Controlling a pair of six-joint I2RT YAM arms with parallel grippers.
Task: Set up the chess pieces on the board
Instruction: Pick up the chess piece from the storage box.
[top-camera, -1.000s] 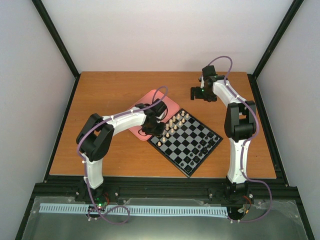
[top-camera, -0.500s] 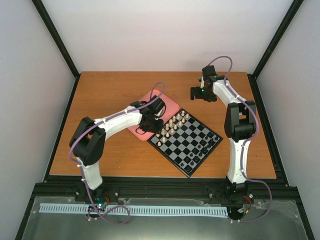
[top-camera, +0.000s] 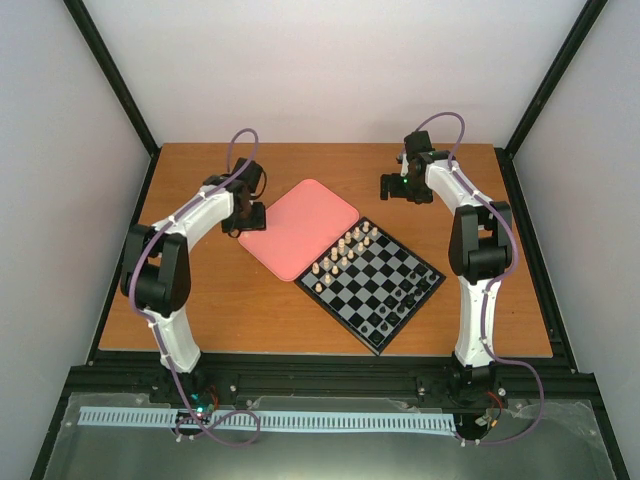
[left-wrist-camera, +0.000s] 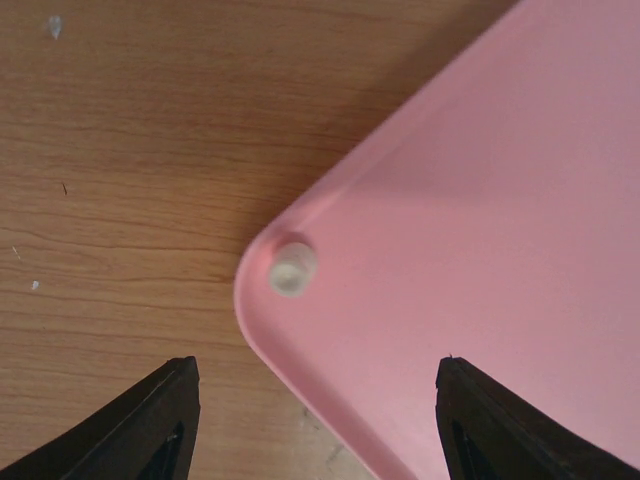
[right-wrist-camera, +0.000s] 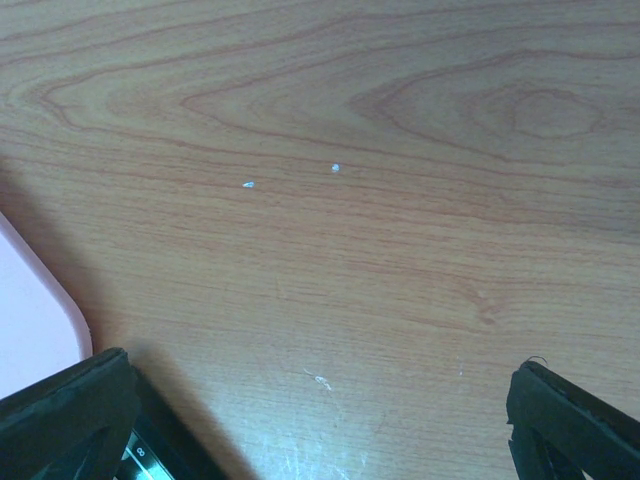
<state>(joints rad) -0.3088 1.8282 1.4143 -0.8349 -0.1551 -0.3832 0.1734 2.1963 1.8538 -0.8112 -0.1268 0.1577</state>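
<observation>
The board (top-camera: 372, 276) lies diagonally at mid-table. Cream chess pieces (top-camera: 340, 250) stand in two rows along its upper-left side, and small black pieces (top-camera: 400, 300) stand along its lower-right side. My left gripper (top-camera: 248, 214) hangs over the left corner of the pink tray (top-camera: 300, 225). In the left wrist view it (left-wrist-camera: 318, 362) is open and empty, and one small cream chess piece (left-wrist-camera: 291, 268) sits just inside the tray's corner (left-wrist-camera: 480, 250), ahead of the fingertips. My right gripper (top-camera: 392, 187) is open over bare wood behind the board, holding nothing (right-wrist-camera: 318, 362).
The wooden table (top-camera: 200, 290) is framed by black rails and white walls. The right wrist view catches the pink tray's edge (right-wrist-camera: 30, 310) at the left and a corner of the board (right-wrist-camera: 150, 455) at the bottom left.
My left arm has swung away from the board's upper-left side, back across the pink tray to its left corner, and its jaws have widened. The right arm has not moved.
</observation>
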